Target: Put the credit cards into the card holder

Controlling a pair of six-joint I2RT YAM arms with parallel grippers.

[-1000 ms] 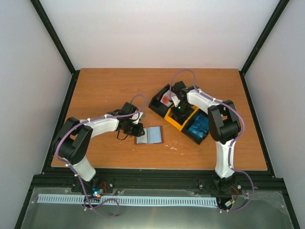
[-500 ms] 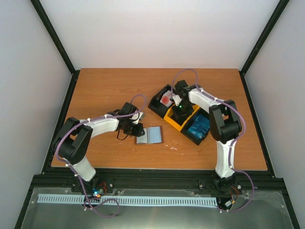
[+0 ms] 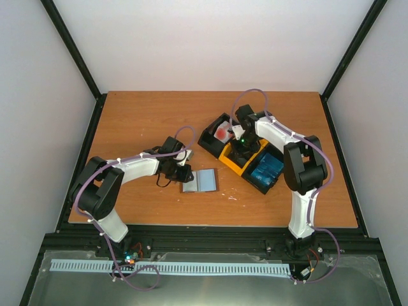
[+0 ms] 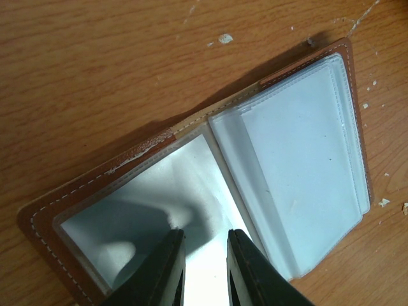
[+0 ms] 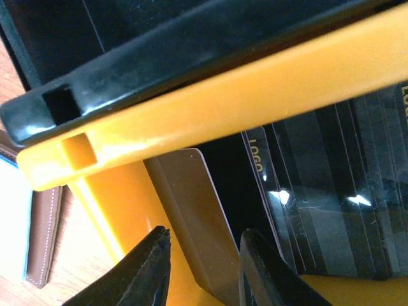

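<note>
The card holder [image 3: 200, 180] lies open on the table, brown outside and pale grey-blue inside [image 4: 287, 159]. My left gripper [image 4: 204, 234] stands on its left leaf, jaws a narrow gap apart with nothing clearly between them. My right gripper [image 3: 237, 150] reaches down into the yellow middle compartment of the tray [image 3: 231, 164]. There its jaws [image 5: 205, 239] straddle one upright grey-brown credit card [image 5: 191, 191]; the left fingertip [image 5: 159, 239] stands off it. Several dark credit cards [image 5: 319, 191] marked LOGO lean beside it. A shiny blue packet fills the right compartment.
The black-and-yellow tray's wall [image 5: 223, 95] runs across just above the right jaws. Its far compartment holds a red-and-white item [image 3: 222, 132]. The holder's brown edge [image 5: 41, 236] shows left of the tray. Small white crumbs [image 4: 223, 38] dot the wood.
The right jaws have narrowed around the upright card, and the right wrist has risen slightly. The left arm and the holder have not moved.
</note>
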